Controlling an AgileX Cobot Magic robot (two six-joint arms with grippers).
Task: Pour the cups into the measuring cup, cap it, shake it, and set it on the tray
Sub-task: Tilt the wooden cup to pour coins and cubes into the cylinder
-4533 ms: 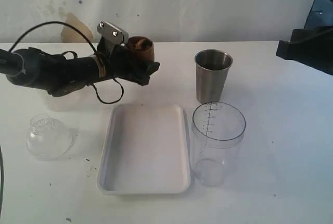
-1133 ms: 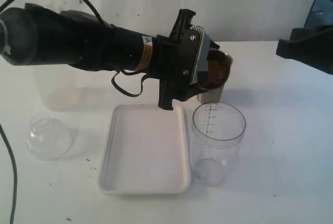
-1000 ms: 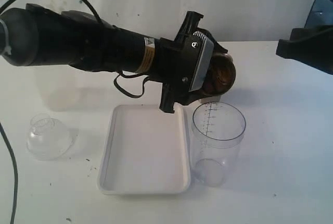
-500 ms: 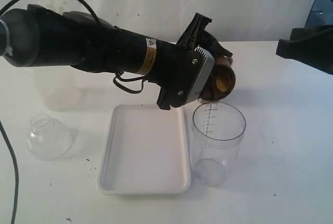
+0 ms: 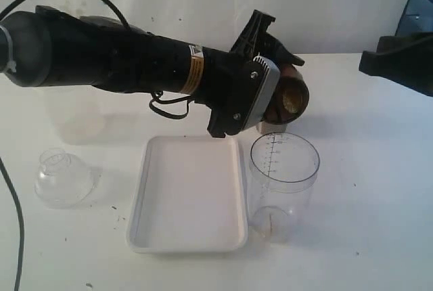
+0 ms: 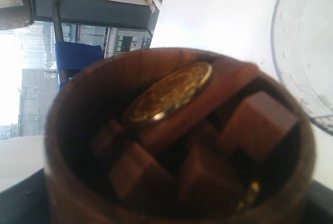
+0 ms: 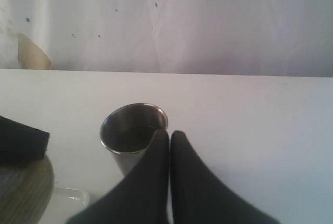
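My left gripper [image 5: 283, 86] grips the small brown wooden cup [image 5: 291, 99] and holds it tipped on its side just above the far rim of the clear measuring cup [image 5: 283, 181]. In the left wrist view the wooden cup [image 6: 78, 146] holds brown wooden cubes [image 6: 257, 125] and a gold coin [image 6: 169, 91]. A faint brownish bit lies at the measuring cup's bottom. The steel tumbler [image 7: 132, 133] stands upright, mostly hidden behind the left gripper in the exterior view. My right gripper [image 7: 169, 136] is shut and empty, near the tumbler. The white tray [image 5: 145, 203] lies left of the measuring cup.
A clear dome-shaped lid [image 5: 62, 177] rests on the table left of the tray. A frosted cup [image 5: 71, 115] stands behind it, under the left arm. The right arm's dark body [image 5: 399, 68] hangs at the far right. A white wall backs the table.
The left gripper has rolled the wooden cup further, turning its mouth down toward the measuring cup. A brownish bit now shows at the measuring cup's bottom. The right arm has not moved.
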